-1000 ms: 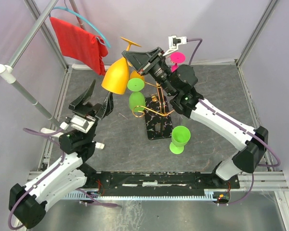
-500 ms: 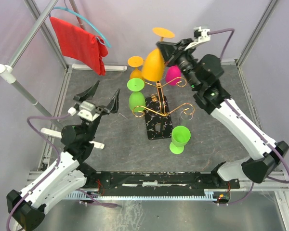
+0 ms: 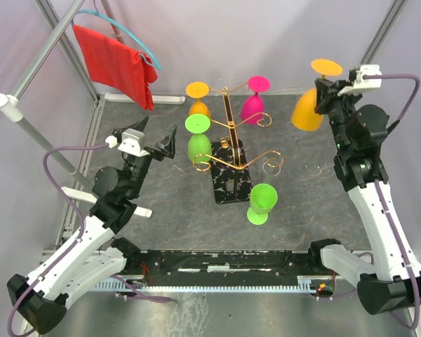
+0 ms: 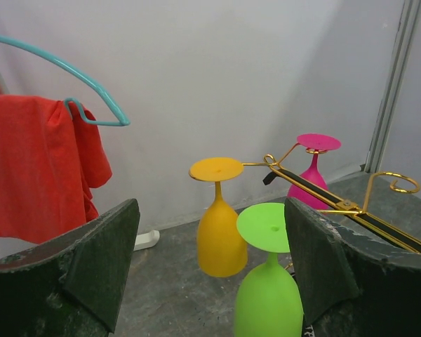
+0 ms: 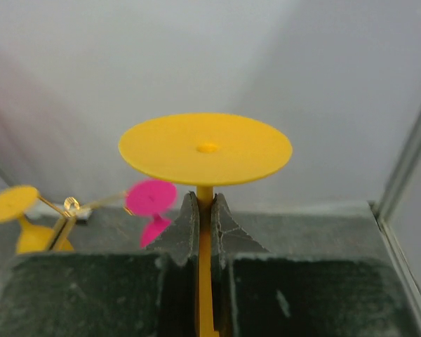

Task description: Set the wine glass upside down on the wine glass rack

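My right gripper (image 3: 323,90) is shut on the stem of a yellow wine glass (image 3: 307,111) and holds it upside down, foot up, in the air to the right of the wine glass rack (image 3: 229,130). In the right wrist view the stem (image 5: 205,232) is pinched between the fingers under the round foot (image 5: 205,147). The gold rack stands on its black base (image 3: 224,191). An orange glass (image 3: 197,100), a green glass (image 3: 198,140) and a pink glass (image 3: 255,100) hang on it upside down. My left gripper (image 3: 156,133) is open and empty, left of the rack.
A green glass (image 3: 262,203) stands upright on the table next to the rack's base. A red cloth (image 3: 116,63) hangs on a teal hanger at the back left. In the left wrist view the hung orange glass (image 4: 219,232) and green glass (image 4: 268,288) are close ahead.
My right arm has carried the yellow glass from the left of the rack, over its top, to the far right side. My left gripper has come down slightly and stays open.
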`<state>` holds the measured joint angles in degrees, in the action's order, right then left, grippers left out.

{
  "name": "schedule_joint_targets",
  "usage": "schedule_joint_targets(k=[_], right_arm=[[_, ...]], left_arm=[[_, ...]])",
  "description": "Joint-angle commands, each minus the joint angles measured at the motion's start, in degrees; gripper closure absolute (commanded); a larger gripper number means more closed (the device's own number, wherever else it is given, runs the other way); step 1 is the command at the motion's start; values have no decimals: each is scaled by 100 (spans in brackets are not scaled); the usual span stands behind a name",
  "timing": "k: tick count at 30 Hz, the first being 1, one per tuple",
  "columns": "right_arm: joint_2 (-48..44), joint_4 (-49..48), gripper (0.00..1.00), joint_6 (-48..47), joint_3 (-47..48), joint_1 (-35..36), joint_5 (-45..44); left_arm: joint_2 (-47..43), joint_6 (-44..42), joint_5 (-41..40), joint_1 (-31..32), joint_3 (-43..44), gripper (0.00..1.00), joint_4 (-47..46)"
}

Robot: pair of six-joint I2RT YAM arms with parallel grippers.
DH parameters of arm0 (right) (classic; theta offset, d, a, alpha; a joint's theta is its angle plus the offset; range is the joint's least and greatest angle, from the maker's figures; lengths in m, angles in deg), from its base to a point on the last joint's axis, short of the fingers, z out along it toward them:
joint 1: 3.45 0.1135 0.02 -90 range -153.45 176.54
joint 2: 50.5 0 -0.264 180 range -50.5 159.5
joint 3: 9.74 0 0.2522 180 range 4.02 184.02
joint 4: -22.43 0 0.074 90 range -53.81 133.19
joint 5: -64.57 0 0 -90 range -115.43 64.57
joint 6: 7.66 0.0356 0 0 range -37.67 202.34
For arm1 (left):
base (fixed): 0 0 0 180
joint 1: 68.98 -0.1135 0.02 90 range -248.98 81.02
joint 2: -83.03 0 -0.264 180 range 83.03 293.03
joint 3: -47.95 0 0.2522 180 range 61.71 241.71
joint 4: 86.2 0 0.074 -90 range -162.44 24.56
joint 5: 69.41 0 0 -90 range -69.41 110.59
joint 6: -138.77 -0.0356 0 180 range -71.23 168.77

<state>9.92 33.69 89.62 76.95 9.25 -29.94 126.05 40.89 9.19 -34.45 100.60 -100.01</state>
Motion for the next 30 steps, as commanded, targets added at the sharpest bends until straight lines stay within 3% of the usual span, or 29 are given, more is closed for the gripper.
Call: schedule_joint_targets(k=[1,5,11,22,30], right_arm=[[-386,-370,99,13,-1110,-611,558],[-519,-1212,99,10,-2090,-860,1220],[-389,-2746,99,-400,-3133,-885,1538],[36,-4901,99,-770,-4257,-894,3228],[427,-5655,99,-474,-4317,-893,4098]], left_arm=[[-257,269,-143,-7,136,11,26],[-325,246,-160,-3,154,11,140],[-420,286,-180,-7,-28,11,-13],[-344,296,-253,-5,-232,12,-260],[-355,360,-312,-7,-331,13,-405]])
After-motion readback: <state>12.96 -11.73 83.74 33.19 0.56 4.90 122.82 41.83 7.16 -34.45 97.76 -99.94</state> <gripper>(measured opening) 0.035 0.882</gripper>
